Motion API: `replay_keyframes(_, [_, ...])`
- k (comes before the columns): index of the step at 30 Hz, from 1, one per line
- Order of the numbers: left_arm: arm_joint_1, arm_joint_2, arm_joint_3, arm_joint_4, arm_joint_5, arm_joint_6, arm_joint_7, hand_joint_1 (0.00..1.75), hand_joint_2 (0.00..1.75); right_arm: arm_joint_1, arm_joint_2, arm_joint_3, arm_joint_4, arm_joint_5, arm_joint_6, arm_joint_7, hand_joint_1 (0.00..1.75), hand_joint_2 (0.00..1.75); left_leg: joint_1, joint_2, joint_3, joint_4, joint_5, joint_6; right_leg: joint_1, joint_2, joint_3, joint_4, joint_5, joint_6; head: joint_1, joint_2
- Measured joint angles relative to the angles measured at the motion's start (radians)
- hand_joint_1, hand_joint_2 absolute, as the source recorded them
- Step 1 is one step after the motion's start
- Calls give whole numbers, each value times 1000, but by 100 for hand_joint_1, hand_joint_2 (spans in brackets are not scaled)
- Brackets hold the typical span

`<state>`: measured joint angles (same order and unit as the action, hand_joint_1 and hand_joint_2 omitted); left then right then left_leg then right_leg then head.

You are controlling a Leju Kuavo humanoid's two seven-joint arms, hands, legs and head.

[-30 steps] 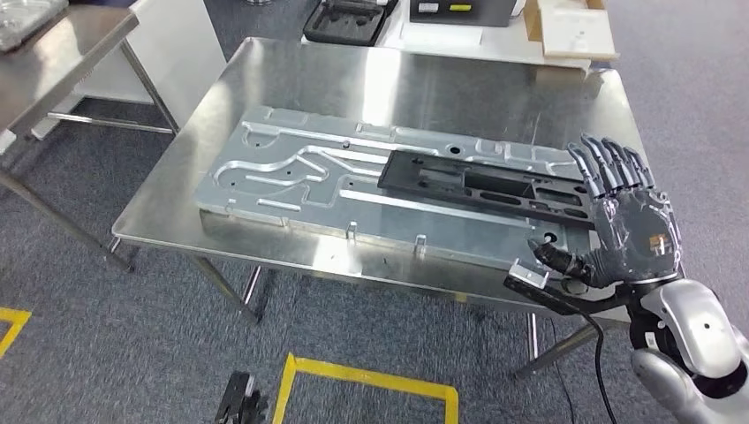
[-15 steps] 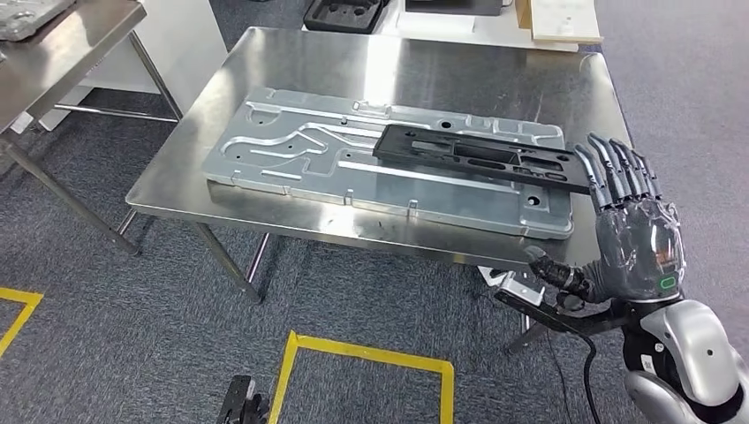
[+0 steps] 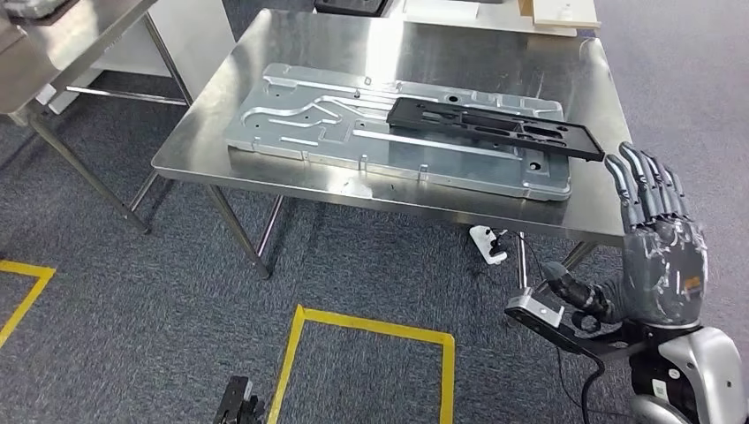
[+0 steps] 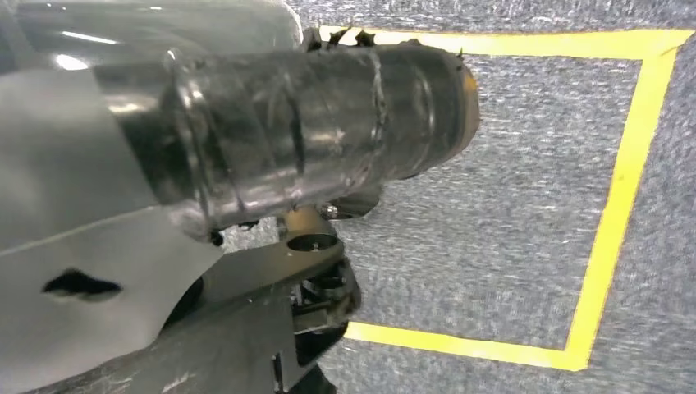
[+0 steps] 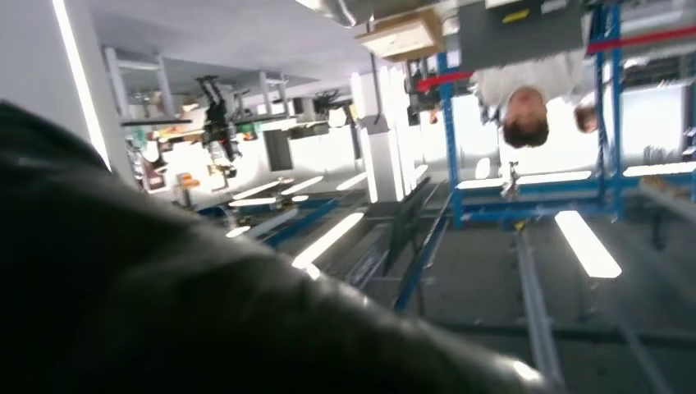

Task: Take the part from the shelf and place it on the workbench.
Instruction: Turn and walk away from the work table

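The black part (image 3: 495, 126) lies flat on the grey metal plate (image 3: 336, 124) on the steel bench (image 3: 495, 62). The right hand (image 3: 658, 252) is raised off the bench's near right corner, fingers spread, holding nothing. The left hand's state cannot be determined.

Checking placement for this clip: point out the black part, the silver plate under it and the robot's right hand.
black part (image 3: 495, 126), head view, middle of its frame.
silver plate (image 3: 300, 124), head view, bare grooved surface.
right hand (image 3: 658, 256), head view, back of the hand.
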<state>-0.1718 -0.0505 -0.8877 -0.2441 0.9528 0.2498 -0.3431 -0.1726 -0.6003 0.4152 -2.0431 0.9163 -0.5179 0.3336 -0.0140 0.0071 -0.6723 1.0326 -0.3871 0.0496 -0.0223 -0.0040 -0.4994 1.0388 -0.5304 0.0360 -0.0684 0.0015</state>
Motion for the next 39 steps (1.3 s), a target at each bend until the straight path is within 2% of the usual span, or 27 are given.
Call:
replay_keyframes(1, [0, -1, 0, 0, -3, 3, 1, 0, 0, 22, 0, -15, -11, 0, -14, -2, 0, 0, -1, -1, -4, 2, 7, -5, 4, 0, 7, -21, -9, -5, 0, 0])
replay_keyframes(3, [3, -2, 0, 0, -4, 11, 1, 0, 0, 75, 4, -47, -33, -3, -54, -14, 0, 0, 1, -3, -8, 2, 13, -17, 1, -3, -6, -26, 5, -20, 3, 0])
replay_keyframes(4, [6, -2, 0, 0, -2, 15, -1, 0, 0, 100, 8, -60, -43, -7, -79, -26, 0, 0, 3, -5, -14, 15, -9, -24, -1, -5, -14, -27, 15, -28, 3, 0])
replay_keyframes(5, [9, -2, 0, 0, 3, 17, -4, 0, 0, 123, 14, -72, -52, -13, -105, -41, 0, 0, 6, -5, -23, 43, -51, -31, -4, -7, -24, -29, 27, -35, 0, 0])
replay_keyframes(7, [15, -1, 0, 0, 23, 17, -19, 0, 0, 165, 37, -90, -63, -50, -149, -94, 0, 0, 13, -5, -44, 148, -163, -45, -6, -7, -51, -29, 50, -42, -5, 0])
replay_keyframes(8, [18, 1, 1, 0, 36, 17, -29, 0, 0, 184, 58, -97, -64, -83, -162, -141, 0, 0, 16, -5, -49, 206, -197, -51, -6, -7, -66, -28, 62, -43, -6, 0])
replay_keyframes(9, [22, 3, 2, 0, 50, 15, -40, 0, 0, 204, 88, -105, -62, -125, -168, -203, 0, 0, 18, -5, -46, 249, -203, -54, -6, -7, -82, -27, 74, -41, -6, 0])
replay_keyframes(10, [27, 5, 5, 0, 64, 12, -50, 0, 0, 223, 124, -113, -58, -170, -171, -268, 0, 0, 20, -5, -30, 266, -185, -56, -6, -7, -98, -24, 86, -40, -6, 0])
replay_keyframes(12, [36, 9, 11, 0, 84, 8, -63, 0, 0, 259, 199, -134, -48, -245, -173, -379, 0, 0, 20, -6, 48, 202, -129, -52, -6, -7, -128, -19, 107, -35, -7, 0])
replay_keyframes(13, [39, 11, 13, 0, 89, 8, -66, 0, 0, 272, 229, -145, -42, -267, -174, -408, 0, 0, 19, -8, 104, 132, -126, -46, -6, -7, -138, -16, 116, -31, -6, 0])
replay_keyframes(15, [44, 16, 17, 0, 94, 7, -70, 0, 0, 288, 279, -166, -34, -286, -175, -434, 0, 0, 13, -12, 199, -7, -155, -35, -6, -9, -147, -16, 133, -21, -5, 0])
replay_keyframes(17, [47, 18, 20, 0, 96, 6, -72, 0, 0, 299, 320, -183, -27, -296, -176, -447, 0, 0, 7, -14, 221, -59, -166, -26, -7, -10, -146, -27, 154, -7, -8, 0])
replay_keyframes(19, [52, 19, 24, 0, 100, 6, -71, 0, 0, 319, 362, -204, -11, -330, -176, -484, 0, 0, 10, -9, 204, -68, -140, -12, -8, -8, -153, -28, 150, 2, -9, 0])
replay_keyframes(20, [54, 20, 25, 0, 104, 6, -70, 0, 0, 330, 385, -218, 2, -361, -176, -516, 0, 0, 12, -6, 192, -73, -123, -2, -7, -6, -164, -7, 118, 4, -6, 0])
replay_keyframes(21, [56, 20, 27, 0, 109, 7, -70, 0, 0, 341, 410, -233, 23, -402, -177, -560, 0, 0, 14, -3, 179, -76, -107, 5, -7, -4, -178, 36, 66, 4, -2, 0])
replay_keyframes(23, [60, 19, 30, 0, 120, 8, -70, 0, 0, 359, 460, -261, 88, -499, -177, -666, 0, 0, 8, 0, 143, -74, -80, 13, -5, -1, -204, 160, -36, 3, 2, 0])
replay_keyframes(24, [61, 19, 33, 0, 127, 9, -70, 0, 0, 366, 485, -274, 132, -550, -177, -717, 0, 0, 4, 1, 123, -70, -67, 14, -4, -1, -207, 213, -53, 3, 3, 0])
replay_keyframes(25, [63, 19, 36, 0, 132, 10, -70, 0, 0, 370, 507, -286, 184, -597, -177, -759, 0, 0, 1, 1, 103, -64, -56, 14, -2, 0, -198, 242, -44, 2, 3, 0])
replay_keyframes(26, [64, 19, 39, 0, 138, 11, -70, 0, 0, 373, 528, -298, 239, -643, -177, -793, 0, 0, -1, 2, 82, -57, -46, 13, -1, 0, -175, 240, -18, -1, 3, 0])
replay_keyframes(28, [64, 19, 43, 0, 149, 13, -70, 0, 0, 367, 563, -324, 366, -736, -177, -858, 0, 0, -5, 2, 42, -37, -30, 9, 5, 0, -81, 138, 20, -12, 3, 0])
replay_keyframes(30, [64, 17, 46, 0, 159, 16, -70, 0, 0, 345, 588, -349, 511, -839, -176, -929, 0, 0, -7, 2, 17, -20, -16, 2, 13, -1, 10, 5, 0, -23, 2, 0])
replay_keyframes(32, [64, 16, 50, 0, 167, 19, -69, 0, 0, 323, 604, -375, 663, -940, -171, -988, 0, 0, -6, 2, 11, -19, 1, -7, 19, -2, 32, -50, -15, -29, 4, 0])
replay_keyframes(34, [67, 16, 55, 1, 173, 27, -65, 0, 0, 297, 616, -399, 812, -1026, -141, -1010, 0, 0, -3, 0, 7, -23, 12, -18, 17, -4, 16, -55, 5, -40, 9, 0])
replay_keyframes(35, [69, 16, 57, 1, 176, 31, -62, 0, 0, 275, 623, -412, 892, -1068, -115, -1006, 0, 0, -2, -1, -2, -11, -9, -25, 14, -4, 5, -58, 18, -47, 7, 0])
replay_keyframes(36, [71, 16, 58, 1, 178, 35, -60, 0, 0, 251, 629, -425, 979, -1106, -86, -995, 0, 0, 0, -3, -14, 18, -49, -32, 10, -3, -8, -60, 32, -53, 4, 0])
replay_keyframes(38, [72, 15, 59, 1, 180, 41, -56, 0, 0, 212, 639, -452, 1142, -1164, -42, -954, 0, 0, 8, -4, -42, 130, -163, -47, 6, -3, -36, -60, 58, -58, -2, 0])
replay_keyframes(39, [71, 14, 59, 1, 181, 43, -55, 0, 0, 199, 644, -463, 1212, -1182, -28, -923, 0, 0, 12, -4, -51, 193, -199, -52, 5, -4, -52, -58, 71, -57, -3, 0])
